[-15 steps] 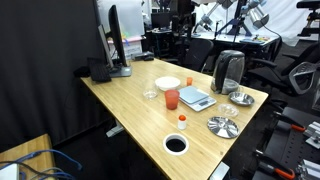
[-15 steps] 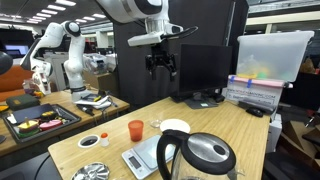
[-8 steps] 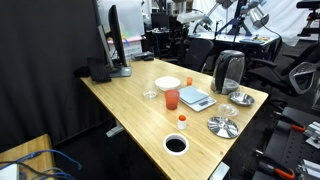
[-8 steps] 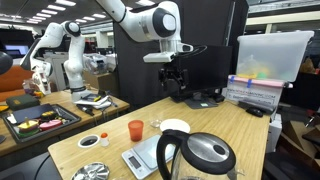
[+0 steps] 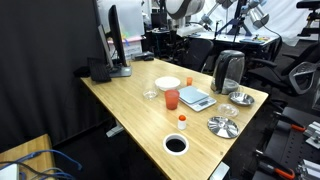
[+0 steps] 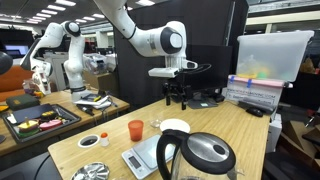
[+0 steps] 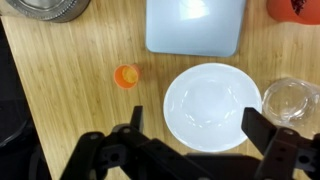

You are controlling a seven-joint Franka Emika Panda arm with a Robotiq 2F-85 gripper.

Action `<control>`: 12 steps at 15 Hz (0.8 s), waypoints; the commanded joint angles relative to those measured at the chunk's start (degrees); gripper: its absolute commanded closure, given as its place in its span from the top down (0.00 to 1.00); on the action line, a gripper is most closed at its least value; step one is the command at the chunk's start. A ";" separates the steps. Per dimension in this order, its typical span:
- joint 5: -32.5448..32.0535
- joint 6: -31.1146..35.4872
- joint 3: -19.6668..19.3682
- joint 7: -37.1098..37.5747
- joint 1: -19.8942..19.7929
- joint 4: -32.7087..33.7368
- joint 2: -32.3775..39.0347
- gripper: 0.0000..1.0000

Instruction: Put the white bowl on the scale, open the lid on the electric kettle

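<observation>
The white bowl (image 7: 212,107) lies on the wooden table, right below my gripper (image 7: 195,118). The gripper is open and empty, with one finger on each side of the bowl and well above it. In an exterior view the gripper (image 6: 177,97) hangs over the bowl (image 6: 175,127). The silver-grey scale (image 7: 195,25) lies next to the bowl and shows in both exterior views (image 5: 196,98) (image 6: 140,158). The electric kettle (image 5: 229,70) stands beyond the scale. Its dark lid (image 6: 210,152) is down.
An orange cup (image 5: 171,98) and a small clear glass dish (image 7: 295,100) stand close to the bowl. A shiny metal plate (image 5: 222,126), a white-rimmed cable hole and a small orange-topped piece (image 7: 127,75) lie nearby. A monitor (image 5: 118,40) stands at the back.
My gripper has come down and moved a little sideways over the white bowl. Nothing on the table has moved.
</observation>
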 commanded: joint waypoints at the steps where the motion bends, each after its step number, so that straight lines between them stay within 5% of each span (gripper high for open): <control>1: 1.36 -2.86 0.32 -1.05 -0.76 1.21 1.10 1.00; 8: 0.31 -0.83 -0.13 -0.15 -0.12 0.13 0.84 1.00; 12: 6.82 -0.87 2.00 -0.38 -1.66 5.65 6.61 1.00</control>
